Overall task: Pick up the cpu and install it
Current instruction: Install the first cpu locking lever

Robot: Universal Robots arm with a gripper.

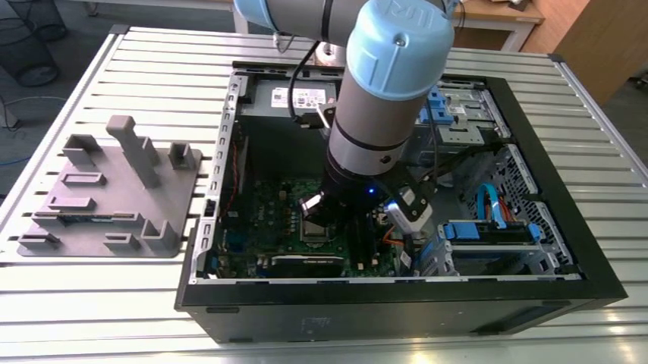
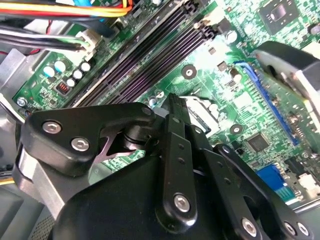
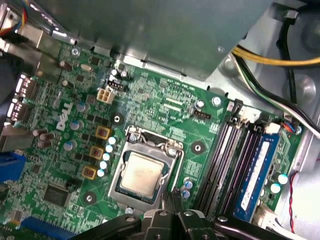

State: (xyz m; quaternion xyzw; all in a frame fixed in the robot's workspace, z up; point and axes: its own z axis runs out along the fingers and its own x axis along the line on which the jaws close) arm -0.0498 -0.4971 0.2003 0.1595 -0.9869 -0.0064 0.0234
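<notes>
dull silver square cpu seated inside silver metal socket frame on green motherboard; black gripper fingers narrow, empty, just beside frame edge.

Pincer tips against socket frame, unclear

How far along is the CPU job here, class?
Done: the cpu already lies in its socket frame on the motherboard. In hand: nothing visible; the gripper sits just beside the socket. Left: whether it is locked in cannot be told.
</notes>
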